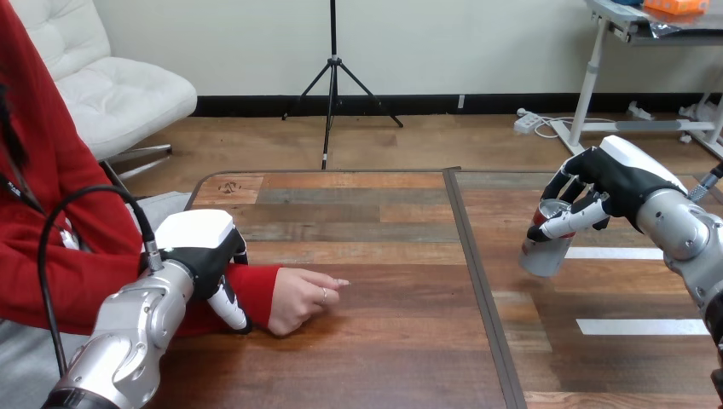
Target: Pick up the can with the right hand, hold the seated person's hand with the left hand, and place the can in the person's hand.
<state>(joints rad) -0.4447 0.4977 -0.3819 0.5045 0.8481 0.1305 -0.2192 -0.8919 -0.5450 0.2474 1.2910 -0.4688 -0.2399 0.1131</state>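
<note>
My right hand [597,192] is at about 2 o'clock, with fingers and thumb wrapped round the upper part of the one silver cylindrical metal can [544,247]. The can's long axis is near upright but leans a little: its open-looking top tips toward 1 o'clock and its base toward 7 o'clock. I cannot tell whether the base is clear of the brown wooden plank surface [384,341] or touching it.

My left hand [205,247] is at about 8 o'clock. It lies over the red sleeve [256,294], its thumb down the near side of the person's wrist [271,298] and its fingers over the far side. Just beyond it, toward 3 o'clock, the person's hand [303,298] rests on the surface, loosely closed, with one finger pointing to 3 o'clock.

Between that hand and the can lies a wide stretch of bare wood, crossed only by one dark seam [477,281] running from 12 to 6 o'clock. The can is right of the seam and the person's hand is left of it, well apart. The far edge of the surface runs straight across at 12 o'clock, well beyond both hands.

Two white tape strips [610,253] lie flat at 4 o'clock. One sits just beside the can's base and the other is nearer to me.
</note>
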